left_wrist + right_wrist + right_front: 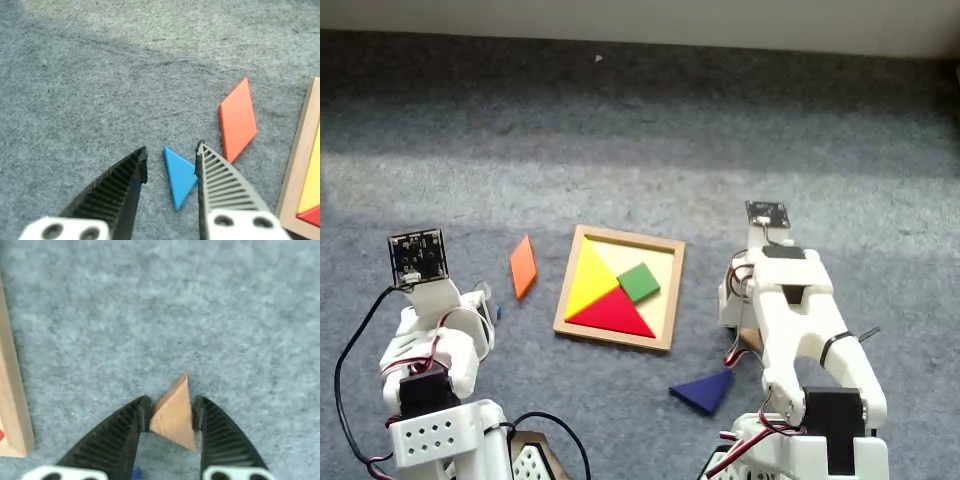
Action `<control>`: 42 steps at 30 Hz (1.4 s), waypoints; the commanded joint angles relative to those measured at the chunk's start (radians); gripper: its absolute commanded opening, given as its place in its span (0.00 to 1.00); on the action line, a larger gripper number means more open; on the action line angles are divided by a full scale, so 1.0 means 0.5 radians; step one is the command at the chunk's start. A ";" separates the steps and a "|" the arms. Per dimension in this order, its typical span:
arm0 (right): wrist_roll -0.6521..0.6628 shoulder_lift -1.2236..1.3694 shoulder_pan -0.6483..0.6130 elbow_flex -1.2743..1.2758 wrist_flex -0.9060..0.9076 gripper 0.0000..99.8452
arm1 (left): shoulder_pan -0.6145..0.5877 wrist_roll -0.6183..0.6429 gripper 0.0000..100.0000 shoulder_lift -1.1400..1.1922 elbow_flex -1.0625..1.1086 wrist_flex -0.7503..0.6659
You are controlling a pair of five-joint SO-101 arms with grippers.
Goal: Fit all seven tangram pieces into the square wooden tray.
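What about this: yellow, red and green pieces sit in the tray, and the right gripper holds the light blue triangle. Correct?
Not quite. The right gripper holds the tan triangle, as the right wrist view shows; the light blue triangle lies below the open left gripper. The yellow piece, red piece and green piece do sit in the tray.

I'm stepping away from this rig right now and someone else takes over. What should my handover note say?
Left gripper: open, fingers above the light blue triangle on the carpet.
Right gripper: shut on the tan triangle, beside the wooden tray.
Done: yellow triangle, red triangle and green square lie in the tray.
Left: those two pieces, plus the orange parallelogram and dark blue triangle lying on the carpet outside it.
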 commanded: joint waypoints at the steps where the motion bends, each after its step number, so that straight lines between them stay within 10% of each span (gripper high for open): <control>1: 0.025 -0.143 0.008 -0.023 0.035 0.13 | -0.011 -0.018 0.17 -0.014 -0.005 -0.046; 23: 0.215 -0.698 -0.161 0.002 0.422 0.25 | -0.017 -0.018 0.17 -0.014 -0.005 -0.046; 42: 0.411 -0.695 -0.158 0.397 -0.091 0.25 | -0.014 -0.018 0.17 -0.014 -0.005 -0.046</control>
